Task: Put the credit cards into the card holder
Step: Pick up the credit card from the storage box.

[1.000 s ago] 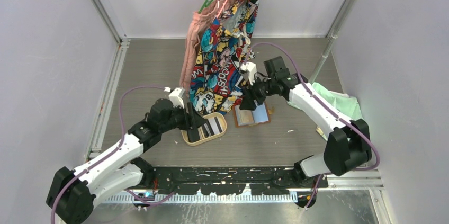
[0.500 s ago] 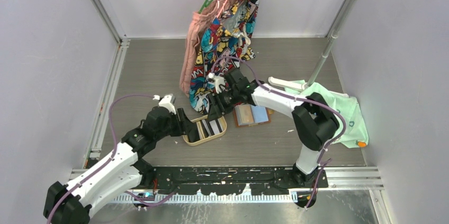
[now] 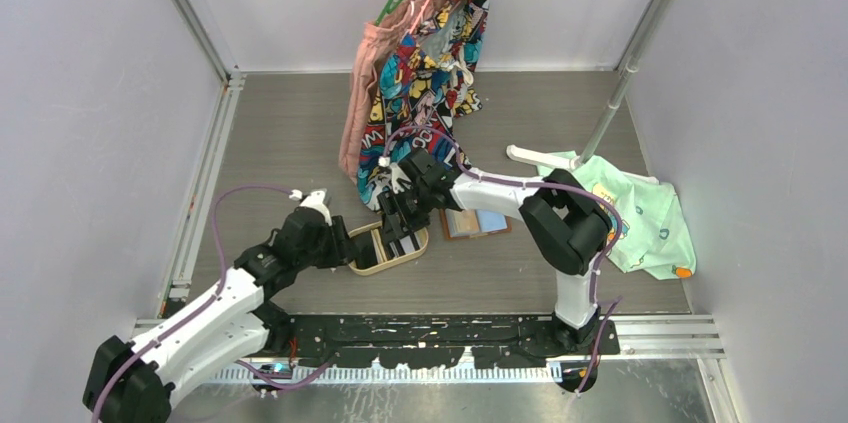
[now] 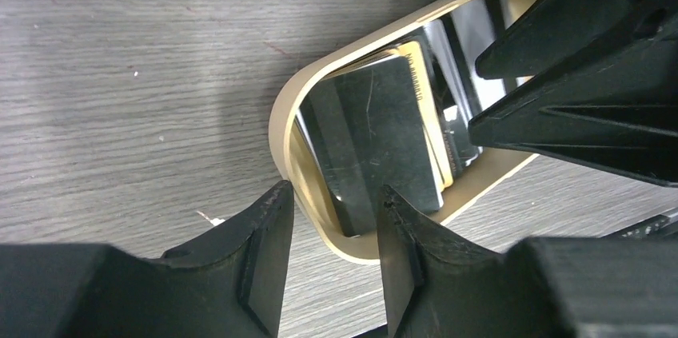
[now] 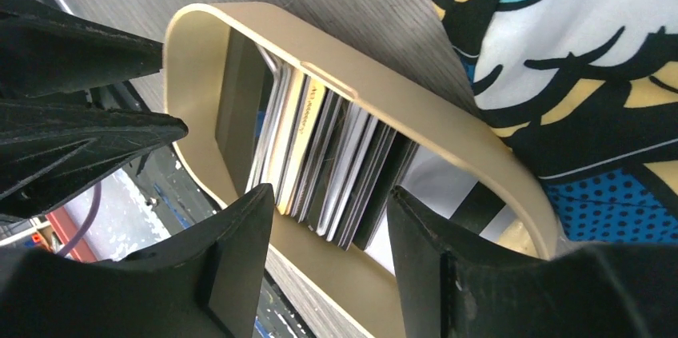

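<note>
The credit cards (image 5: 336, 162) stand on edge as a stack inside an oval light-wood tray (image 5: 384, 98); black, white and yellow ones show. In the left wrist view a black card (image 4: 384, 130) leans at the tray's (image 4: 280, 126) near end. My left gripper (image 4: 334, 190) is open and level with that rounded end, its fingers apart from the rim. My right gripper (image 5: 328, 194) hangs open just above the stack, holding nothing. From above, the left gripper (image 3: 348, 246) sits at the tray's (image 3: 375, 265) left end and the right gripper (image 3: 400, 218) over it. The tan card holder (image 3: 490, 221) lies open right of the tray, partly under the right arm.
A colourful printed garment (image 3: 420, 93) and a pink one (image 3: 362, 93) hang from a hanger just behind the tray, and the print fills the upper right of the right wrist view (image 5: 576, 50). A green cloth (image 3: 645, 218) and the rack's white foot (image 3: 540, 158) lie at the right by the rack pole (image 3: 620, 83).
My right arm swung left from above the card holder to over the tray. My left gripper drew back from over the tray to its left end and its jaws narrowed.
</note>
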